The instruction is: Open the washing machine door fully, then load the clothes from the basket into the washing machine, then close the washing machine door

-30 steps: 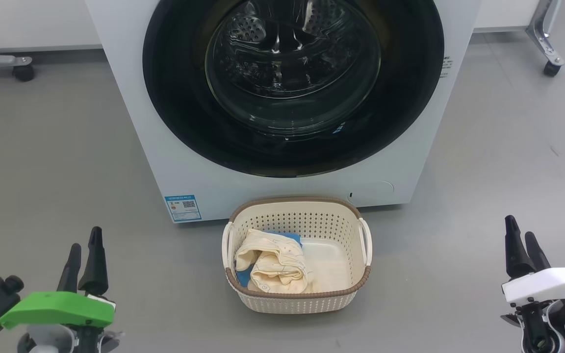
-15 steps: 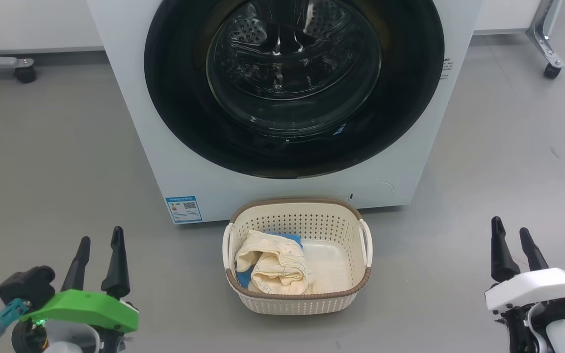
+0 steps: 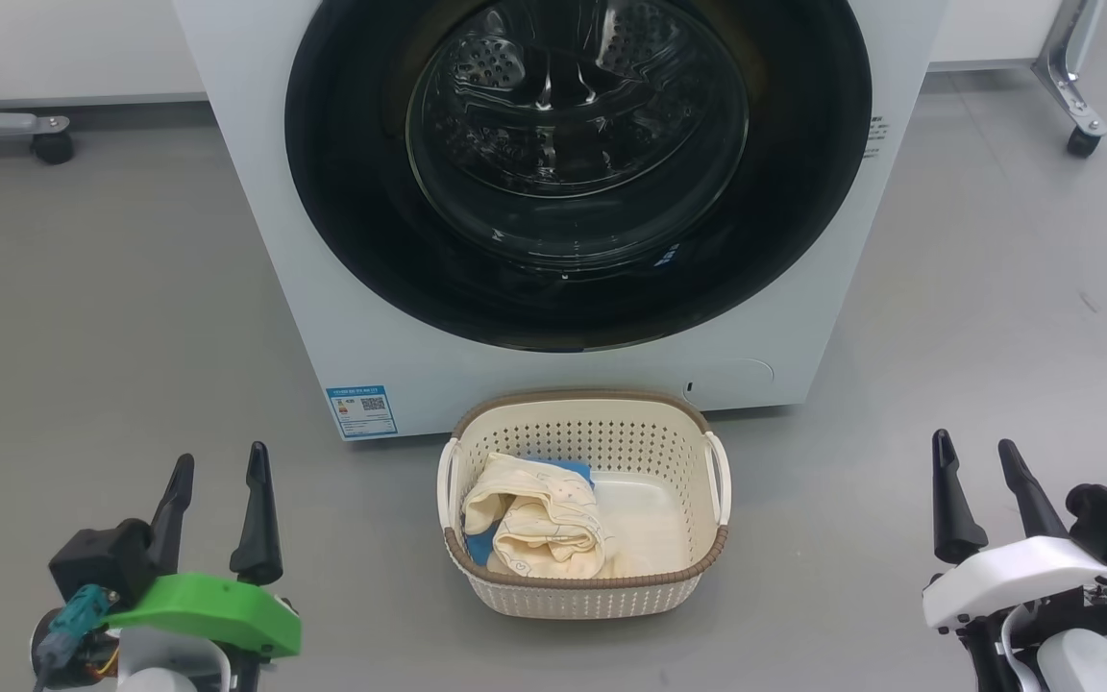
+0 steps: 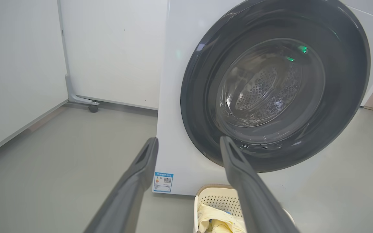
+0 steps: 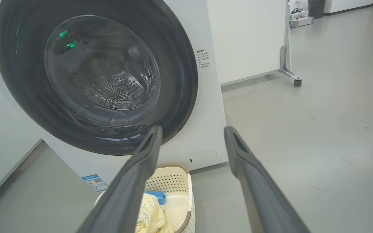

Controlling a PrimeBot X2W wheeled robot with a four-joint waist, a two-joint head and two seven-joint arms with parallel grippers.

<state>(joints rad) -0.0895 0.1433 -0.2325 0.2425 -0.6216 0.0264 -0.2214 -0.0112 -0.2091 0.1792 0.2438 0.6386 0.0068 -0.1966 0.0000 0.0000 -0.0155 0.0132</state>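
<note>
Presently both grippers are held low and well apart from the work: left gripper at lower left, right gripper at lower right. The jaws of each are spread wide and nothing is held between them.

Risks noted:
- The washing machine door is shut flush against the washing machine. No handle or catch can be made out on its glossy black rim, so a pull may be started at the wrong edge, or the grip may slip off the smooth curve.
- The basket is set on the floor just in front of the machine, below the door's lower edge. It could be knocked aside by an arm brought in low. Whether its rim will be cleared by the swinging door cannot be told.
- The clothes are bunched loosely, so only one layer may be lifted by a pinch. A trailing end may be dropped on the floor or trapped in the door on closing.

Appearance:
- Door: round, nearly as wide as the machine, with bulging clear glass at centre. The perforated drum is seen through it.
- Clothes: pale cream-yellow with fine line prints, heaped at the basket's left side, with a blue cloth tucked beneath.
</note>
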